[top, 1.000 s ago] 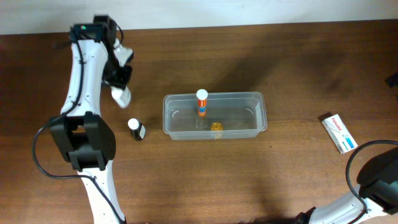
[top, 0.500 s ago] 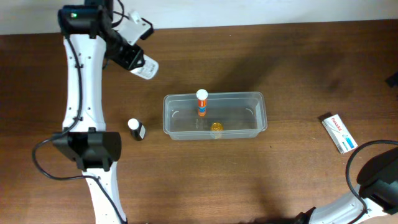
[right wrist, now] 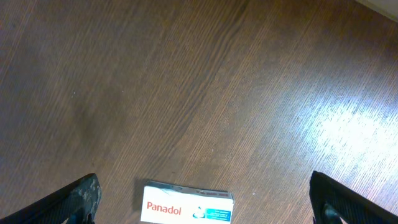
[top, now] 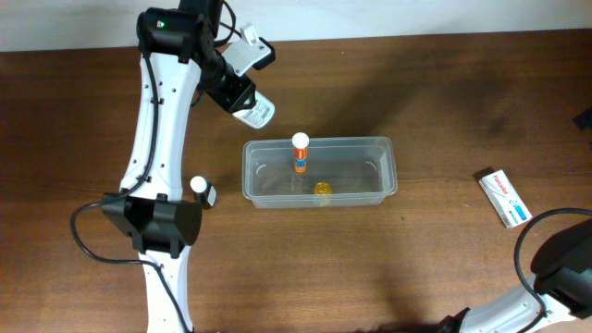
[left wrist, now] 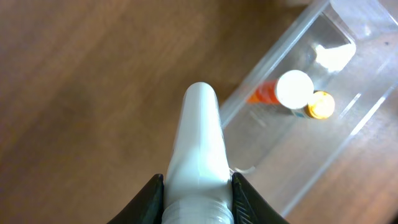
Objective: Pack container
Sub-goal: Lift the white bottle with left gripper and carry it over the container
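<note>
The clear plastic container (top: pixel 379 190) lies at the table's middle, with an orange bottle with a white cap (top: pixel 301 154) upright inside and a small yellow item (top: pixel 322 189) next to it. My left gripper (top: pixel 242 100) is shut on a white bottle (top: pixel 254 112) and holds it in the air just off the container's back left corner. In the left wrist view the white bottle (left wrist: pixel 198 149) sits between the black fingers (left wrist: pixel 153 193), above the container (left wrist: pixel 348 124). My right gripper (right wrist: pixel 202 202) is open above the Panadol box (right wrist: pixel 186 208).
A small dark bottle with a white cap (top: pixel 201 190) stands left of the container, beside my left arm's base. The white-and-blue Panadol box (top: pixel 505 198) lies at the right of the table.
My left gripper has lifted the white bottle from the table's left and carried it right, towards the container's back left corner. The right arm has not moved.
</note>
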Controlling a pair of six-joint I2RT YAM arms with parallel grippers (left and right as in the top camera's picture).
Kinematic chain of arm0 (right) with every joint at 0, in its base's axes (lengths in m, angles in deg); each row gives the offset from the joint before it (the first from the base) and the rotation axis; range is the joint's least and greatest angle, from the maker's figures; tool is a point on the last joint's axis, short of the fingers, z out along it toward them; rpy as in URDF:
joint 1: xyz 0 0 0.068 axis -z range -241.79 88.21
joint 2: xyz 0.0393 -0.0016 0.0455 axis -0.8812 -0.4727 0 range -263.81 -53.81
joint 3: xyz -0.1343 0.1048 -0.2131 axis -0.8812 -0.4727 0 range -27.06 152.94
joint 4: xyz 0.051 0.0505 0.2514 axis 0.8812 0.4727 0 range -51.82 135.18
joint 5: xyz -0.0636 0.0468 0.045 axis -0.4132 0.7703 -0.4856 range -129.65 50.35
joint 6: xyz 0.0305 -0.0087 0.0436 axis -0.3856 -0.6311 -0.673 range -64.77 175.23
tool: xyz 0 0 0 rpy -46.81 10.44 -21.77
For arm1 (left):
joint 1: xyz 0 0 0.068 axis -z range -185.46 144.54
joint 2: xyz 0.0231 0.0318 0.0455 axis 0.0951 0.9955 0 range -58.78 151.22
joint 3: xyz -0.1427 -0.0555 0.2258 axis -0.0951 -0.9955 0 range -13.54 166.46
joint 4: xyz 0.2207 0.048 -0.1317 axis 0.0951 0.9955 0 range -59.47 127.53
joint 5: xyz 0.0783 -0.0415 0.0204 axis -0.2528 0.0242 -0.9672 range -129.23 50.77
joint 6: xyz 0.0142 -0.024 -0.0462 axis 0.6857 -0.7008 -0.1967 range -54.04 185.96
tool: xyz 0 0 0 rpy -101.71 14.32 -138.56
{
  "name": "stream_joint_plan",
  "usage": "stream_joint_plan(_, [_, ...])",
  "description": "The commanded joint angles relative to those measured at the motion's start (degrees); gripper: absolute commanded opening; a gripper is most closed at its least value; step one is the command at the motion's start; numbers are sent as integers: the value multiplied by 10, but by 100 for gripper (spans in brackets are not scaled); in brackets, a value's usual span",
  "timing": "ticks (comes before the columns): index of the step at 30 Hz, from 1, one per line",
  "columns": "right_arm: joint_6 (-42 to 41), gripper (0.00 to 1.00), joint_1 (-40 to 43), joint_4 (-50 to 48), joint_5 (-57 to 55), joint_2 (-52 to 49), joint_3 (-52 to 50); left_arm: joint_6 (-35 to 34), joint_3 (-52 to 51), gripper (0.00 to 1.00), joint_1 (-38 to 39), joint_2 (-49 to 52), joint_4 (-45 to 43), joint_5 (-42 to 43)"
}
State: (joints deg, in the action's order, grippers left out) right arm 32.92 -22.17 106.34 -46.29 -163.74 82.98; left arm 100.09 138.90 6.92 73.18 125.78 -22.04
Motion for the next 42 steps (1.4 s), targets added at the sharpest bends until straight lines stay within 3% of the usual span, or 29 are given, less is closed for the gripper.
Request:
stream_joint_plan(1, [-3,98,2,0,-7,7,5,-85,10,15,0,-13,15,10])
stream_joint_plan(3, [-3,98,2,0,-7,7,5,-150,10,13,1,-14,15,11])
stream_joint_plan(14, [-3,98,2,0,-7,7,5,-310,10,1,47,-16,15,-27])
stream_joint_plan(23, [-3,98,2,0,-7,7,5,-410,10,1,82,-44,15,-138])
stream_joint_plan(31, [-3,98,2,0,-7,7,5,-439,-9,1,99,-104,15,-141])
stream_joint_plan(36, [-3,98,2,0,-7,7,5,-470,-71,1,99,-162,15,-142])
stream_joint_plan(42, [-3,98,2,0,-7,7,5,-524,-250,1,100,-230,14,-182])
